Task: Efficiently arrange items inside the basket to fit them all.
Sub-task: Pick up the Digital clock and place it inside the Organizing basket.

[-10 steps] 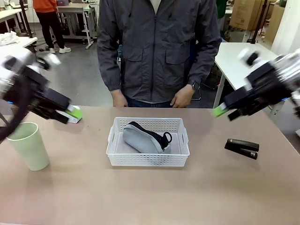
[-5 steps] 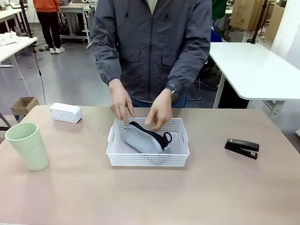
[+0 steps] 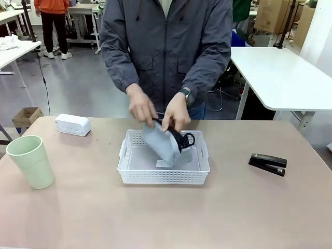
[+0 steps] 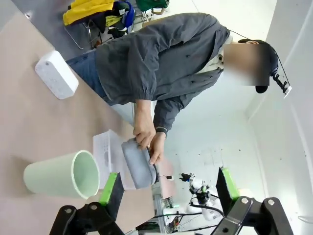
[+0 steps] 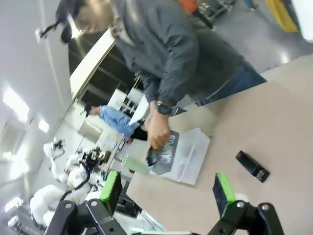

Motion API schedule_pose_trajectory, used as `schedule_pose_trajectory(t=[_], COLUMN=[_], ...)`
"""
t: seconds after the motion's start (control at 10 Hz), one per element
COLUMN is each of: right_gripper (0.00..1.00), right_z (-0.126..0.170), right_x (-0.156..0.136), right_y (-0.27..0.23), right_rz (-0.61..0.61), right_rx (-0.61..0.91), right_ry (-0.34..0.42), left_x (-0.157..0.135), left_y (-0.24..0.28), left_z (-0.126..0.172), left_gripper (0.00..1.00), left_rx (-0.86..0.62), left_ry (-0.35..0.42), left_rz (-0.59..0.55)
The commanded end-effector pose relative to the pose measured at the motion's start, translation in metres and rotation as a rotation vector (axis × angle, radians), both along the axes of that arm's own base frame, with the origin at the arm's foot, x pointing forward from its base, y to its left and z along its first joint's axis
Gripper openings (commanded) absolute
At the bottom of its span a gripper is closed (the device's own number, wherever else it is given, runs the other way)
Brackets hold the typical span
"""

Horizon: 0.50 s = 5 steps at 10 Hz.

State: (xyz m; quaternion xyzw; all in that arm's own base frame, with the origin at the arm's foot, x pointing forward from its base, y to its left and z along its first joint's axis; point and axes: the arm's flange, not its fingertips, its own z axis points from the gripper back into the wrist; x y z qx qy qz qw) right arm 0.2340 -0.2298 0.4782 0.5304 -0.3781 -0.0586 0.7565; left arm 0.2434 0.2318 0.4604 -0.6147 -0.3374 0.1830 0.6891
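The person's two hands hold the grey pouch (image 3: 165, 141) tilted up on end, its lower end inside the white basket (image 3: 163, 176) at the table's middle. The pale green cup (image 3: 31, 161) stands upright at the left, the small white box (image 3: 72, 124) lies at the far left, and the black stapler (image 3: 267, 164) lies at the right. My left gripper (image 4: 168, 188) is open high above the table, pointing about level across it, with the cup (image 4: 61, 174), white box (image 4: 56, 74) and pouch in view. My right gripper (image 5: 167, 192) is open too, well away from the stapler (image 5: 252, 166) and basket (image 5: 195, 156).
The person stands at the far edge, leaning over the basket. Bare tabletop lies along the near edge and between the basket and the stapler. Other white tables stand behind, with a cardboard box on the floor at the far left.
Both arms have pulled back out of the front view. The person's hands reached into the basket and tipped the pouch from lying flat up onto its end.
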Motion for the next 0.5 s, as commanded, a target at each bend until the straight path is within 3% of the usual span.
schedule_pose_trajectory(t=[0.0, 0.1, 0.2, 0.3, 0.4], right_gripper=[1.00, 1.00, 1.00, 1.00, 1.00], right_z=[-0.023, -0.022, -0.009, -0.009, -0.009], right_x=[-0.012, -0.009, 0.002, 0.002, 0.002], right_y=[0.044, 0.045, -0.008, -0.008, -0.008], right_rz=[-0.103, -0.161, -0.051, -0.051, -0.051], right_rx=[0.014, -0.016, 0.021, 0.021, 0.021], right_ry=[0.030, 0.112, 0.038, 0.038, 0.038], left_x=[-0.002, 0.000, 0.007, 0.026, 0.026], left_y=[-0.072, -0.083, -0.092, -0.026, -0.026], left_z=[-0.003, 0.003, 0.004, 0.014, 0.014], left_gripper=[1.00, 1.00, 1.00, 1.00, 1.00], left_rx=[0.011, 0.014, 0.054, 0.003, 0.003], left_ry=[-0.028, -0.042, -0.060, -0.014, -0.014], left_rz=[-0.012, -0.019, 0.073, -0.029, -0.029])
